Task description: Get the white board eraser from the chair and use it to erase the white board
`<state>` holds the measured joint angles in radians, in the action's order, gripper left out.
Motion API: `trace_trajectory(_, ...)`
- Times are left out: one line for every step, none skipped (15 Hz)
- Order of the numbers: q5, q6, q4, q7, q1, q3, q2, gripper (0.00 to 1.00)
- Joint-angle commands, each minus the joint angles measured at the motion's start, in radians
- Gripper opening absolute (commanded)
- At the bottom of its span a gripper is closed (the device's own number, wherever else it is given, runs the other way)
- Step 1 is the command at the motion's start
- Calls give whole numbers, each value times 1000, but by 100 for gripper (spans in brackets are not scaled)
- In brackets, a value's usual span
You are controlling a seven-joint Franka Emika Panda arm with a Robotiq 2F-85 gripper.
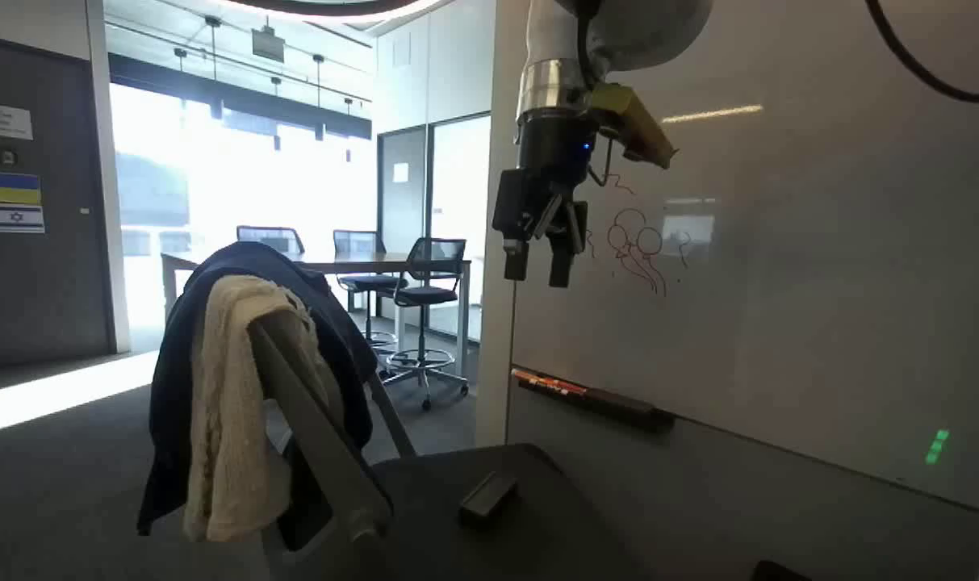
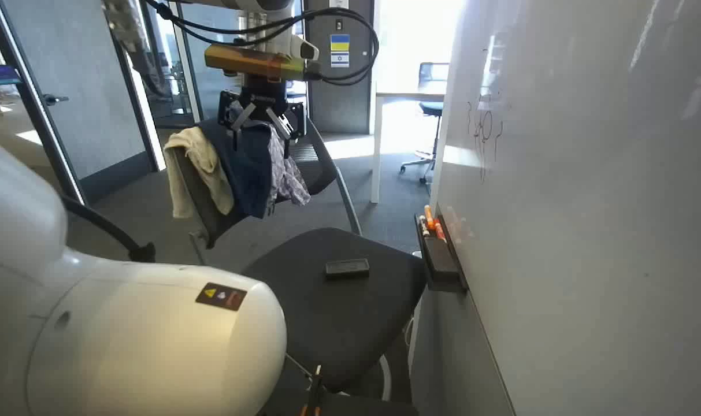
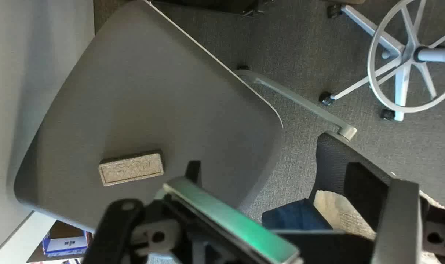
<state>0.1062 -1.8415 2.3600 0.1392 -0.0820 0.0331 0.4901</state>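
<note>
The white board eraser [image 1: 487, 499] is a small dark block lying flat on the seat of the dark grey chair [image 1: 424, 492]. It also shows on the seat in an exterior view [image 2: 347, 269] and, with its textured face up, in the wrist view [image 3: 132, 168]. The white board [image 1: 796, 307] carries red scribbles [image 1: 638, 242] and also stands at the right in an exterior view [image 2: 604, 219]. My gripper [image 1: 537, 270] points down, open and empty, high above the chair. In the wrist view the jaws [image 3: 277, 179] are wide apart, with the eraser left of them.
A navy jacket [image 1: 251, 258] and a cream garment [image 1: 235, 403] hang over the chair's back, near the gripper in an exterior view [image 2: 261, 143]. A marker tray [image 1: 590, 399] juts from the board with several markers [image 2: 431, 222] and a dark block [image 2: 441, 260]. Wheeled chairs [image 1: 428, 274] stand behind.
</note>
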Motion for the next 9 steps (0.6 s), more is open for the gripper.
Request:
trace_trajectory(4,2,-5,3,10,-9,-1,100)
trace_trajectory(4,2,-10,3,10,-9,-1,100)
trace_trajectory(4,2,-12,3,10,-9,1,100)
trace_trajectory(4,2,-13,3,10,-9,2,100)
trace_trajectory(4,2,-13,3,10,-9,2,100)
trace_trajectory(4,2,-13,3,10,-9,2,100)
trace_trajectory(4,2,-13,3,10,-9,2,100)
trace_trajectory(-18,-87,18,-24,24,-21,-3,100)
trace_trajectory(-18,-131,31,-43,32,-20,-18,100)
